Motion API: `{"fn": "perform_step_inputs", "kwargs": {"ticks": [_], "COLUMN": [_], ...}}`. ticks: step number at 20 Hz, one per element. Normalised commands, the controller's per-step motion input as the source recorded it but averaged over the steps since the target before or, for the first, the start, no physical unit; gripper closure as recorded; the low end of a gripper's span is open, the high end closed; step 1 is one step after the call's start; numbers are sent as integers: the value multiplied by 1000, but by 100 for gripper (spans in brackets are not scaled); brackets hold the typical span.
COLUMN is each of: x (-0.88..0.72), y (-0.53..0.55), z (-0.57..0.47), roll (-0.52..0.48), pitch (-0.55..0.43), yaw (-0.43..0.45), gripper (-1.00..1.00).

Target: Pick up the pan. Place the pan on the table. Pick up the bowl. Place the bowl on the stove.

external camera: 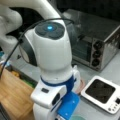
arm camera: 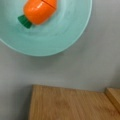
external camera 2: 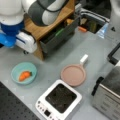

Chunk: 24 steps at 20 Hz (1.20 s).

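Beside the stove [external camera 2: 59,100], pan [external camera 2: 73,74] on table [external camera 2: 57,62], carrot [external camera 2: 24,75] in bowl [external camera 2: 24,72], hand's state untellable.

The grey table [external camera 2: 57,60] is seen in both front views. Directly on it are set the pink pan [external camera 2: 73,74], the teal bowl [external camera 2: 24,72], the white stove [external camera 2: 59,101], the steel toaster oven [external camera 2: 107,97] and a wooden cabinet [arm camera: 70,103].

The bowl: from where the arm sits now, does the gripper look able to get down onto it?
Probably yes. The bowl sits on open table with only a toy carrot inside; nothing stands over it. The gripper itself is not in view.
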Motion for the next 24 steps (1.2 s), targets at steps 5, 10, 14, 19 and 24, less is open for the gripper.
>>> {"fn": "perform_step_inputs", "kwargs": {"ticks": [5, 10, 14, 19, 24], "x": [346, 378, 356, 302, 308], "y": [-335, -389, -279, -180, -116], "z": [-65, -136, -7, 26, -155], "roll": [94, 153, 157, 150, 161], "pitch": [161, 192, 162, 132, 62], "yaw": [84, 62, 37, 29, 46], "gripper": [-100, -100, -100, -100, -100]}}
